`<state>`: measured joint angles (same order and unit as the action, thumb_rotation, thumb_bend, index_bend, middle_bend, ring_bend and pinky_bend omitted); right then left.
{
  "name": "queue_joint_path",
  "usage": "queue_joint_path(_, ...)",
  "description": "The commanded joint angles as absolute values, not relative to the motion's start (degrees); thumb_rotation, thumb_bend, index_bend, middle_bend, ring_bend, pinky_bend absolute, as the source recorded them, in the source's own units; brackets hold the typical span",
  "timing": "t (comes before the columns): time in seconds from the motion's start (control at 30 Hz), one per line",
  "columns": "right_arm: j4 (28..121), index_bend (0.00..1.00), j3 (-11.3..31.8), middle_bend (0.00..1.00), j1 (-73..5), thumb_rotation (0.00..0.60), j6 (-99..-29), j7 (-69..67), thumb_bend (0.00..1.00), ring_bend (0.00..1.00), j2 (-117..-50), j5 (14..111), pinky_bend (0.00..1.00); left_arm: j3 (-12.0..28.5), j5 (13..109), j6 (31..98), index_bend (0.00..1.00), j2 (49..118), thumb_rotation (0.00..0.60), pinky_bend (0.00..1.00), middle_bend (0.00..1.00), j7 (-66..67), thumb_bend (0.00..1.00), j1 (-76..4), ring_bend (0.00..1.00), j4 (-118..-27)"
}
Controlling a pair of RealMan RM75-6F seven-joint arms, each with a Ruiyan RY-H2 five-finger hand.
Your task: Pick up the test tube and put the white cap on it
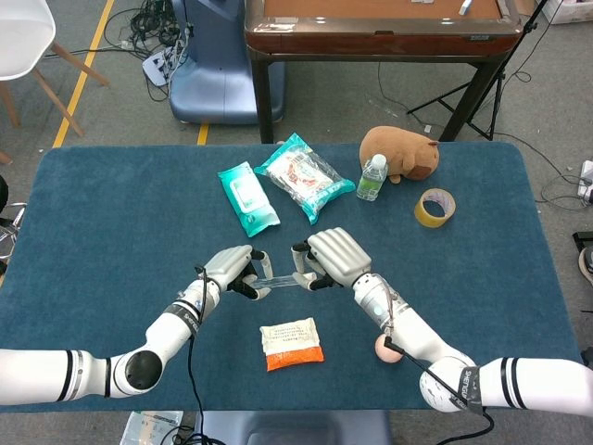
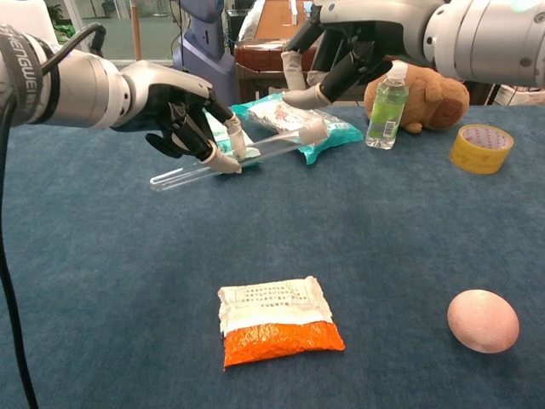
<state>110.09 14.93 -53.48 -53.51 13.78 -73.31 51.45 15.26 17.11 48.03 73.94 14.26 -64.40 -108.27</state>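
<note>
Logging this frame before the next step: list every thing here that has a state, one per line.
test tube: held off the table, near level, capped
white cap: on the tube's end
left hand: pinching the tube
right hand: above the cap, contact unclear
water bottle: upright, cap on
tape roll: lying flat
orange packet: flat, sealed

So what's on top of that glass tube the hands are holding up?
A white cap sits on the end of the tube that is nearer the right hand. The left hand pinches the tube and covers its middle.
</note>
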Motion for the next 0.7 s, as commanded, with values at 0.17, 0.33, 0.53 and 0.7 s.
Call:
queue_joint_path(0.17, 109.91, 0.63, 14.85, 0.95, -53.46, 0.6, -53.94, 13.91, 0.44, 1.0, -73.52, 51.65, 1.0, 14.57, 17.55, 48.31, 0.62, 73.74, 0.6, 1.0, 1.0, 14.03, 0.29, -64.5, 0.94, -108.24)
queue_joint_path(0.33, 110.55, 0.55, 15.0, 0.95, -52.57, 0.6, -54.55, 13.04, 0.41, 1.0, -72.13, 52.62, 1.0, 12.88, 19.36, 49.51, 0.62, 74.05, 0.6, 1.0, 1.0, 15.1, 0.29, -64.28, 0.94, -107.52)
queue_joint_path(0.53, 112.52, 0.52, 14.9, 0.95, -49.97, 0.6, -56.48, 11.98, 0.39, 1.0, -67.85, 54.61, 1.0, 9.03, 22.41, 53.56, 0.62, 76.35, 0.6, 1.0, 1.0, 19.04, 0.29, -63.7, 0.94, -105.0)
queue_joint_path(0.7, 114.41, 0.51, 13.98, 0.95, -47.07, 0.6, -58.37, 11.78, 0.39, 1.0, -63.45, 56.09, 1.0, 5.97, 25.2, 57.67, 0.62, 80.37, 0.6, 1.0, 1.0, 23.51, 0.29, -63.18, 0.94, -100.79)
